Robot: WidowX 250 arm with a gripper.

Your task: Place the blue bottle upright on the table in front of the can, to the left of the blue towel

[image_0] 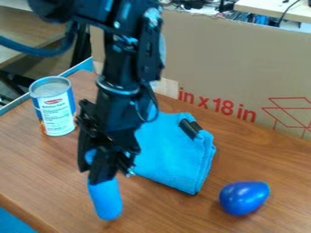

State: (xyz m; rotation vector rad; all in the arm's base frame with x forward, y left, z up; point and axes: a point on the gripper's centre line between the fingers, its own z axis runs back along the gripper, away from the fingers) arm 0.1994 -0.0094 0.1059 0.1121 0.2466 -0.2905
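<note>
1. Behind the work surface we see a large brown cardboard panel with red print and line drawings, and in front of it a brown wood-grain table.
2. We see the black robot arm coming in from the top edge, left of centre, with its black two-finger gripper hanging over the left part of the table.
3. The gripper's fingers are closed around a smooth, bright blue, rod-shaped object with a rounded end. We find most of it below the fingertips, nearly upright with a slight tilt, and a small patch of blue higher up between the fingers. We cannot tell whether its lower end touches the table.
4. To the right of the gripper and partly behind it lies a folded, bright blue fabric cloth, with a short black strip at its upper right.
5. Near the table's far left edge we see an upright metal can with a white and blue label.
6. At the lower right rests a glossy dark blue egg-shaped object, well apart from the gripper.
</note>
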